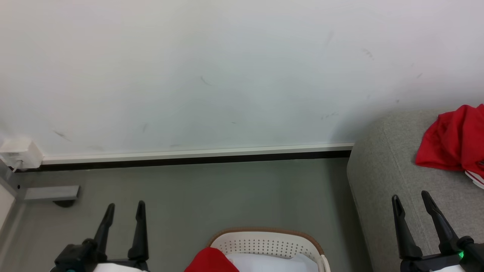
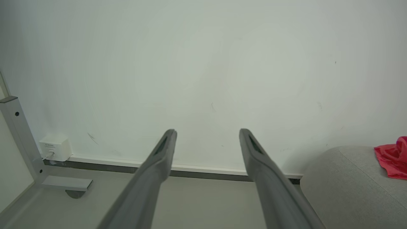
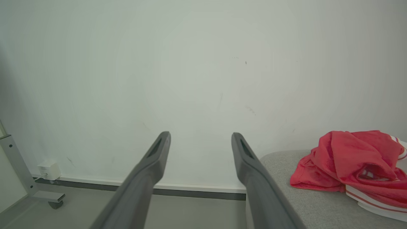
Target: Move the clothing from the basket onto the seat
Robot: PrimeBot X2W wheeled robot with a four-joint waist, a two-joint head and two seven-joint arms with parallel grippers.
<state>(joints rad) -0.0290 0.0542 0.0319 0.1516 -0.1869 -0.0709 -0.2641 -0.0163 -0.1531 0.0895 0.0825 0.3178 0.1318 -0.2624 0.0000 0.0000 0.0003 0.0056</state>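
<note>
While one red garment (image 1: 452,141) lies on the seat (image 1: 382,181) and a second garment (image 1: 210,260) sits in the basket (image 1: 264,245), the left fingers (image 1: 140,226) and right fingers (image 1: 402,226) stand spread, gripping nothing

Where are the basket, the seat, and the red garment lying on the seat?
basket (image 1: 266,246): head view, on its perforated far wall.
seat (image 1: 393,166): head view, on bare grey upholstery left of the garment.
red garment (image 3: 349,156): right wrist view, on the middle of its crumpled fabric.
</note>
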